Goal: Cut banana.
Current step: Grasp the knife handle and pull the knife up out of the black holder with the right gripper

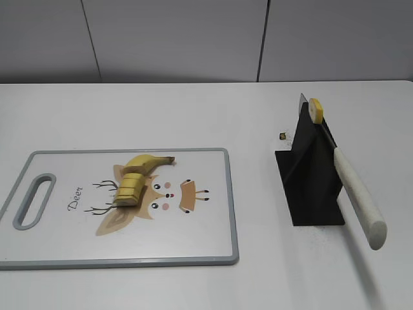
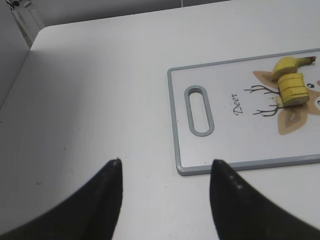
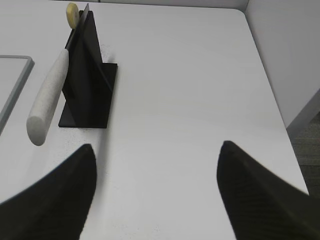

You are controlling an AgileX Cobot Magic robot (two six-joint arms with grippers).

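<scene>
Yellow banana [image 1: 137, 179], partly sliced, lies on a grey-rimmed cutting board [image 1: 200, 258] on the white bench [image 1: 193, 110]. Both claws, left [image 2: 165, 167] and right [image 3: 155, 150], hover wide apart, holding nothing. White-handled knife [image 1: 357, 197] rests in a black stand [image 1: 308, 177].

A cutting board [image 1: 213, 213] lies on the table's [image 1: 193, 110] left side, a sliced banana [image 1: 137, 177] on it. Well to its right stands a knife stand [image 1: 310, 187], a knife [image 1: 352, 190] resting on it, handle nearest the viewer.
</scene>
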